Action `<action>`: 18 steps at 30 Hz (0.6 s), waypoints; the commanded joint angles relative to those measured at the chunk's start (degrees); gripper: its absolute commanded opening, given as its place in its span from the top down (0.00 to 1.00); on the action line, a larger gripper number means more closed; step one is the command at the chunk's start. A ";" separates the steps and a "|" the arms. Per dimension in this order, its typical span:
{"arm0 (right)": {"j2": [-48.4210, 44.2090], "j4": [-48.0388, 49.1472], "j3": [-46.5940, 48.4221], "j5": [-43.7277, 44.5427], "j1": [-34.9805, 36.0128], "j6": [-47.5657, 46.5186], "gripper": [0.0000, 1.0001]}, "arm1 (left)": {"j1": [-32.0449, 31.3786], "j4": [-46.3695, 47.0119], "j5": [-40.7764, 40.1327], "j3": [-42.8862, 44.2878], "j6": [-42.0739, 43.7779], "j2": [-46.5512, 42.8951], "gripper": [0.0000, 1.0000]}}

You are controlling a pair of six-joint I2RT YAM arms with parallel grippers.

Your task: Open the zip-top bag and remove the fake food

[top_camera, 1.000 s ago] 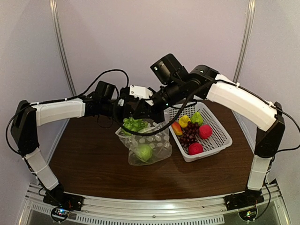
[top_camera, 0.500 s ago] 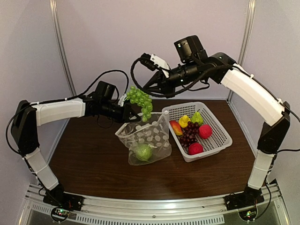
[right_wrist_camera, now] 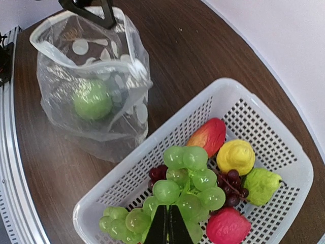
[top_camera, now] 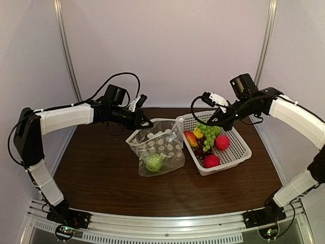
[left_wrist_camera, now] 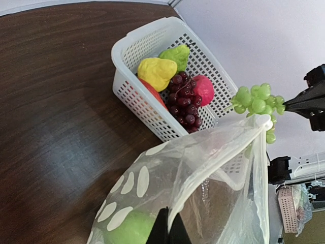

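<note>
Green grapes [right_wrist_camera: 188, 195] hang from the right tool [right_wrist_camera: 167, 223], which is pinched shut on the bunch. The bunch is right under that tool, over the white basket [top_camera: 238, 152]. It is still well above the fruit in there. Under the tool there are also purple grapes [right_wrist_camera: 231, 185], a yellow piece [right_wrist_camera: 236, 155], a green pear shape [right_wrist_camera: 261, 185] and red pieces.

The left tool [top_camera: 147, 123] is clenched on the top edge of the zip-top bag [top_camera: 157, 145]. The bag hangs down from that tool with its mouth open and its bottom on the tabletop [top_camera: 101, 173]. One green round fruit [top_camera: 153, 162] lies at the bottom of the bag, well below the left tool and far off to the side of the right tool.

The step now looks like putting the grapes in the basket. To do it well, the right tool should go down more, until the bunch rests on the other fruit, and only then let go. It should be over the middle of the basket, because a long bunch could flop over the wall. The left tool should hold the bag edge tight and high, so the mouth is wide open for the last fruit. If that edge slips, the bag may fall shut.
</note>
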 commanded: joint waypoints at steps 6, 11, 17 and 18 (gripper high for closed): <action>-5.34 2.47 -11.42 5.89 -6.79 -2.16 1.00 | 0.43 -0.59 0.31 -0.13 0.20 0.35 1.00; -5.85 1.32 -12.89 8.61 -7.67 -3.36 1.00 | 0.43 -0.67 0.27 -0.28 0.61 0.16 1.00; -5.59 -2.95 -13.71 11.57 -8.56 -5.77 1.00 | 0.47 -1.28 0.50 0.47 1.80 0.07 1.00; -5.63 -3.40 -14.09 12.12 -8.77 -6.12 1.00 | 0.43 -1.64 0.49 0.60 2.17 0.04 1.00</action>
